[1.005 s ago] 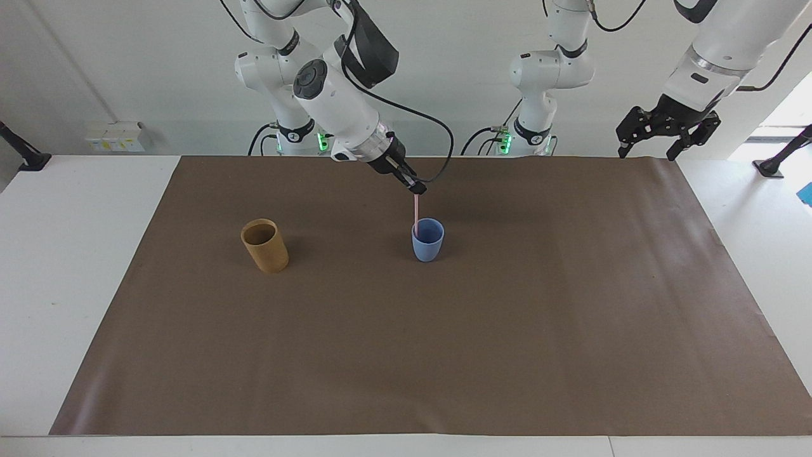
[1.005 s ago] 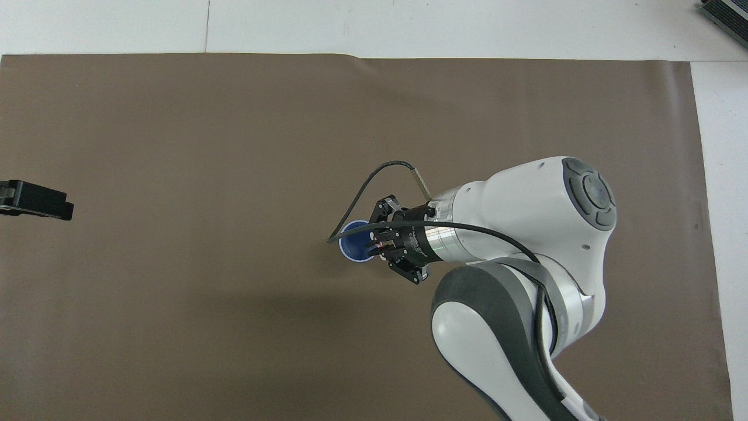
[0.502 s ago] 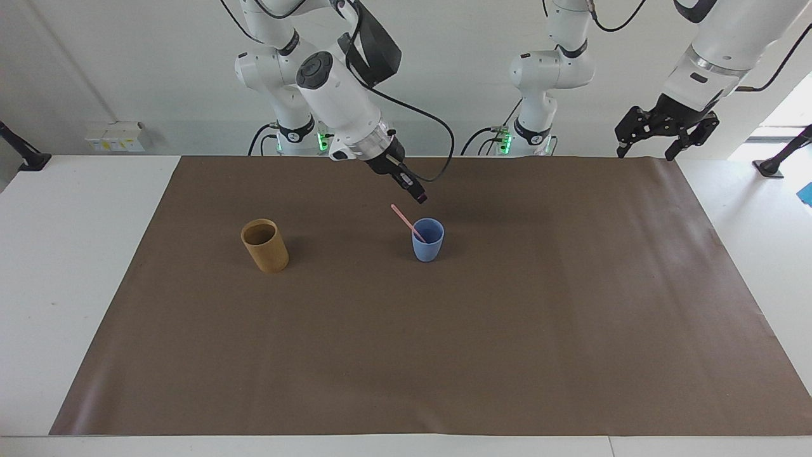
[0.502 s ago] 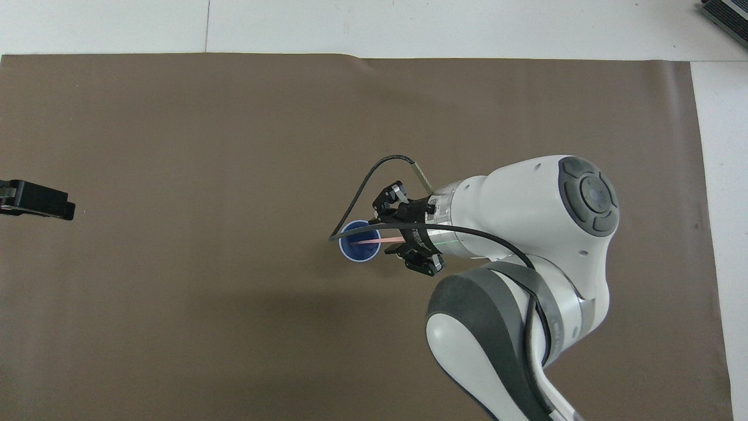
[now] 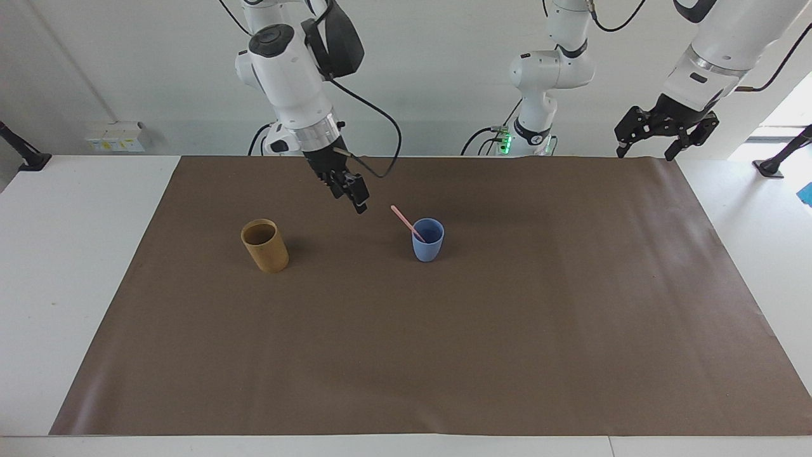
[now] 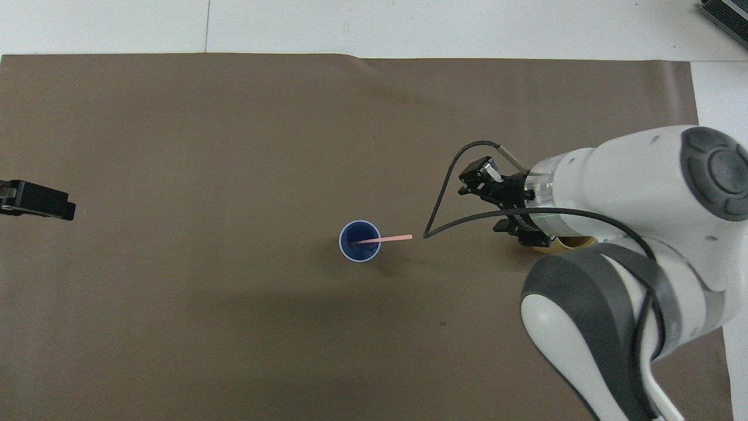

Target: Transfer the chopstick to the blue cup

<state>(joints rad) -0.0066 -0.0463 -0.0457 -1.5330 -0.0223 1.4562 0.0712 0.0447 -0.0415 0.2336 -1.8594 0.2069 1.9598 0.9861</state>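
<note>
The blue cup (image 5: 428,241) stands upright near the middle of the brown mat; it also shows in the overhead view (image 6: 359,241). One pale-pink chopstick (image 5: 402,219) (image 6: 392,238) stands in it, leaning on the rim with its top tilted toward the right arm's end. My right gripper (image 5: 358,197) is open and empty, up in the air over the mat between the blue cup and the tan cup, apart from the chopstick; it also shows in the overhead view (image 6: 488,202). My left gripper (image 5: 665,130) waits, open, raised at the left arm's end of the table (image 6: 36,200).
A taller tan-brown cup (image 5: 264,245) stands upright toward the right arm's end; in the overhead view the tan-brown cup (image 6: 575,241) is mostly covered by the right arm. The brown mat (image 5: 444,355) covers most of the white table (image 5: 70,254).
The right gripper let go of the chopstick, which tipped to lean in the blue cup. The gripper then rose and swung away toward the tan cup. The left arm has not moved.
</note>
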